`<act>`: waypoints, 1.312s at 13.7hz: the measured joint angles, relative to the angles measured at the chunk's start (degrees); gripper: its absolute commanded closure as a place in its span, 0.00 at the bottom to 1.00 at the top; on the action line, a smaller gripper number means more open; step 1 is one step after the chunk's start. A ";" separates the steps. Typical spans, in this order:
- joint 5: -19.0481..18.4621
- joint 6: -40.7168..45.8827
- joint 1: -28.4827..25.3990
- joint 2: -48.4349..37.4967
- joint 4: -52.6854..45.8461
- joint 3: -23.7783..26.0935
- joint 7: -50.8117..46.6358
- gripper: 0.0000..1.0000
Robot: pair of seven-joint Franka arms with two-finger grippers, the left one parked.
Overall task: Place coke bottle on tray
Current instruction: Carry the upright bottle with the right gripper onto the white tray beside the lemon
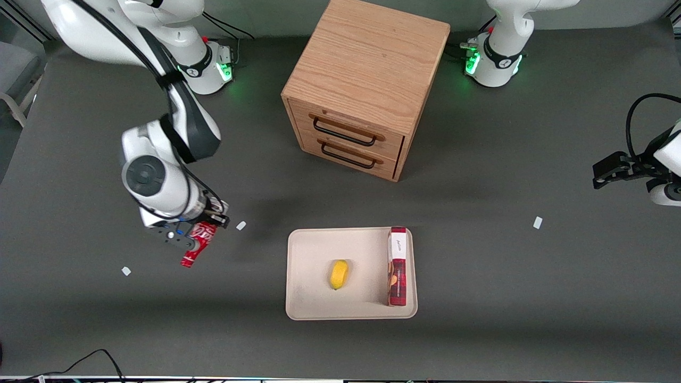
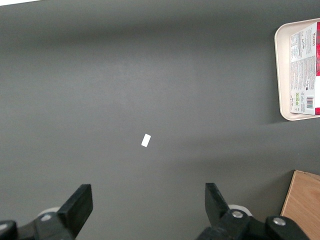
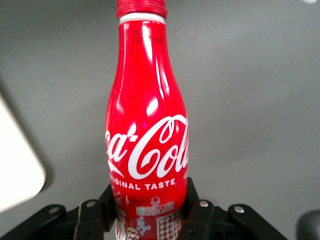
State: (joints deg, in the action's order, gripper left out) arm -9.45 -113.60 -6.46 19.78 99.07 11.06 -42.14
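Observation:
My right gripper (image 1: pixel 198 234) is shut on the lower body of the red coke bottle (image 1: pixel 198 243), toward the working arm's end of the table. The bottle is tilted, with its cap end nearer the front camera. In the right wrist view the bottle (image 3: pixel 146 135) sits between my black fingers (image 3: pixel 196 206), white script facing the camera, cap pointing away. The cream tray (image 1: pixel 314 255) lies flat in the middle of the table, apart from the bottle; a corner of it shows in the right wrist view (image 3: pixel 15 175).
On the tray lie a yellow banana (image 1: pixel 339 274) and a red-and-white box (image 1: pixel 397 266). A wooden two-drawer cabinet (image 1: pixel 362 85) stands farther from the front camera than the tray. Small white tape bits (image 1: pixel 241 225) (image 1: pixel 126 271) lie on the grey table.

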 measured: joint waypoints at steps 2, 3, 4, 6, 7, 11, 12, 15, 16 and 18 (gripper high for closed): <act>2.36 8.57 0.01 -0.61 -9.14 0.84 4.40 1.00; 4.22 11.68 -0.03 -0.35 -13.77 1.51 6.92 1.00; 5.36 13.61 -0.04 0.15 -17.69 2.40 10.44 1.00; 6.52 14.81 -0.07 2.39 -23.65 5.46 16.78 1.00; 7.14 14.69 -0.12 4.47 -26.09 7.43 17.65 1.00; 7.67 5.28 -1.83 18.39 -30.47 11.44 17.75 1.00; 7.67 1.80 -2.31 22.75 -30.70 11.44 17.77 1.00; 7.60 -7.08 -2.99 33.86 -31.46 11.41 16.29 1.00; 7.45 -8.41 -3.20 35.93 -31.78 11.40 15.59 1.00; 7.07 -9.93 -3.52 37.84 -31.96 11.40 13.69 1.00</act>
State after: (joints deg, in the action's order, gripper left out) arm -2.38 -123.53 -9.98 57.62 67.11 22.45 -28.46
